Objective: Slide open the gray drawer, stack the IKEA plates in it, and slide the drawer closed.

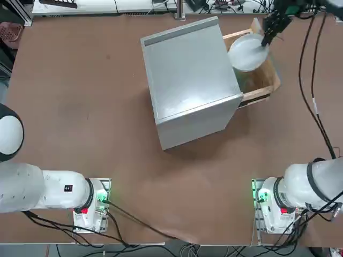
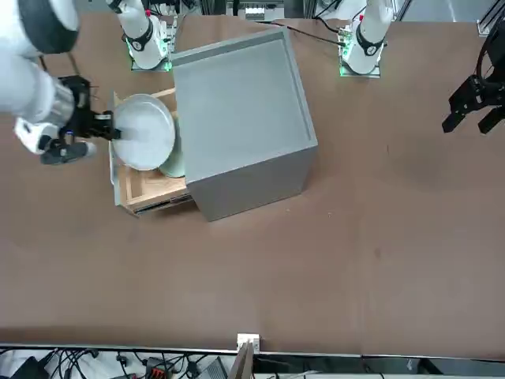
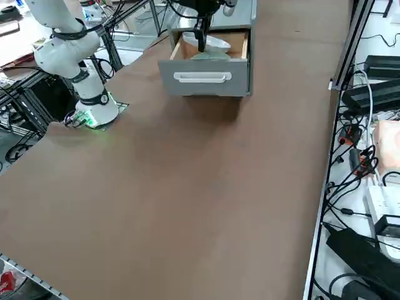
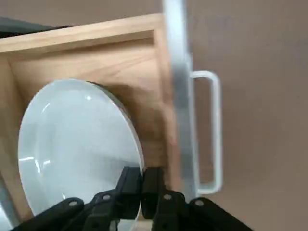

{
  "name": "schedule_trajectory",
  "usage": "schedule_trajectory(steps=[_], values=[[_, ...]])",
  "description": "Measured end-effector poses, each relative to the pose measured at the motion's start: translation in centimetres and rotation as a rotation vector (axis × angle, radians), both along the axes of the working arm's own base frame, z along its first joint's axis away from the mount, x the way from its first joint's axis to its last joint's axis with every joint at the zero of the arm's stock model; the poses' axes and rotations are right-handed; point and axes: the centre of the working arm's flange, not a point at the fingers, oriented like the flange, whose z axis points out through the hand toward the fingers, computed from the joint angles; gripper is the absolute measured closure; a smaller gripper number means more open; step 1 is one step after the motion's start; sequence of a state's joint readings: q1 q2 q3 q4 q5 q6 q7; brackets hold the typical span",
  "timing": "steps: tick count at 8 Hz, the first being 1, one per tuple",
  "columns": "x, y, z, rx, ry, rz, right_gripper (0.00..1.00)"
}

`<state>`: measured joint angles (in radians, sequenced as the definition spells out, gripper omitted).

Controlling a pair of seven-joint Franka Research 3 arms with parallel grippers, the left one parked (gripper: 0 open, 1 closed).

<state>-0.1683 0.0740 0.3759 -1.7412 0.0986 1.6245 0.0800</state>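
The gray drawer [image 1: 266,81] stands slid out of the gray cabinet [image 1: 187,80], its wooden tray [image 2: 150,189] open to view and its gray front panel [image 3: 203,79] with a metal handle [image 4: 213,130] facing outward. A whitish gray IKEA plate [image 1: 247,52] hangs tilted over the tray, and my right gripper [image 1: 266,40] is shut on its rim. The same plate [image 4: 77,139] fills the right wrist view, with the fingertips [image 4: 131,179] pinched on its edge. A pale mint green plate [image 2: 175,163] lies in the tray, partly hidden under the held one.
The cabinet sits at the far middle of the brown table [image 1: 80,107]. Cables and power strips [image 3: 375,187] run along the table's edge in the right side view. A pink basket [image 1: 10,31] lies off the far left corner.
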Motion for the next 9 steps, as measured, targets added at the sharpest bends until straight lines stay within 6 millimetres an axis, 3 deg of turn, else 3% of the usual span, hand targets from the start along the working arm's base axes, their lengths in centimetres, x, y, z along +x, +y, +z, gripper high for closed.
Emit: schedule_trajectory(steps=[2, 4, 7, 9], values=[[-0.4, 4.5, -2.0, -0.015, -0.014, -0.036, 1.0], [-0.3, 6.1, -3.3, -0.016, -0.008, -0.044, 0.96], [0.2, 6.3, -3.8, -0.007, -0.024, -0.047, 0.4], [1.0, 5.3, -2.4, -0.013, -0.06, -0.058, 0.01]])
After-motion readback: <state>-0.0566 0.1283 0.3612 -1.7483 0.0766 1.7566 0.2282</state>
